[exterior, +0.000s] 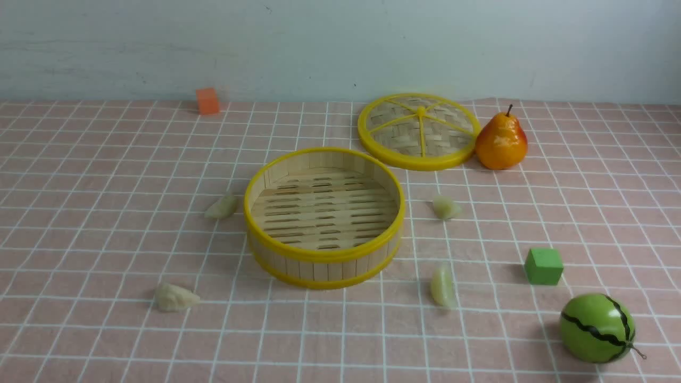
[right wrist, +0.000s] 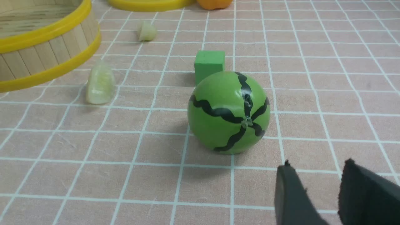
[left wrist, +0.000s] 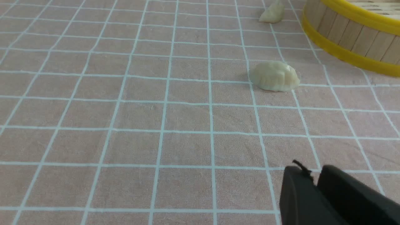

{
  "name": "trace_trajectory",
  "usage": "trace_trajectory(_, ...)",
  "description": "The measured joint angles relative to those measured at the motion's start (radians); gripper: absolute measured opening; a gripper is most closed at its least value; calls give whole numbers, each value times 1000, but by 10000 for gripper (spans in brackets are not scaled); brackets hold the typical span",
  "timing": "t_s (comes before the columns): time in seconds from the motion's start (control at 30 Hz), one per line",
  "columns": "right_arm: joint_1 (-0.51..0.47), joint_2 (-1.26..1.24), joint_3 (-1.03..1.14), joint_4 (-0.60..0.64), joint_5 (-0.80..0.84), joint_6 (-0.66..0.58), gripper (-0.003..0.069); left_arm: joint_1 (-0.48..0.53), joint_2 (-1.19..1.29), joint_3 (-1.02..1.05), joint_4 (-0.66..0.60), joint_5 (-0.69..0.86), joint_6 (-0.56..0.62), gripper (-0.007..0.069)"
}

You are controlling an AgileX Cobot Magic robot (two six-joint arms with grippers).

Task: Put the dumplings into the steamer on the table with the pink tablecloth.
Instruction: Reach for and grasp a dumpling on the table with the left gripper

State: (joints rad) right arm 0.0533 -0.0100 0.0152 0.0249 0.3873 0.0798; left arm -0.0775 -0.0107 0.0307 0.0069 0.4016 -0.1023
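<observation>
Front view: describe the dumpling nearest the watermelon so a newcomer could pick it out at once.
Find the round bamboo steamer mid-table on the pink tablecloth. Off its near right side, between it and the green cube, sits a pale greenish dumpling. Unlike the other three, it stands narrow and on edge.

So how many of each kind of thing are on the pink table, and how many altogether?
Dumplings: 4
Steamer basket: 1
Steamer lid: 1
Pear: 1
Toy watermelon: 1
Green cube: 1
Orange cube: 1
Total: 10
</observation>
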Motion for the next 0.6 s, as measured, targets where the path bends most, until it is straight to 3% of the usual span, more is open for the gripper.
trace_trajectory(0.6,0,0,0,0,0,0,239,0,0,0,8,-4,0,103)
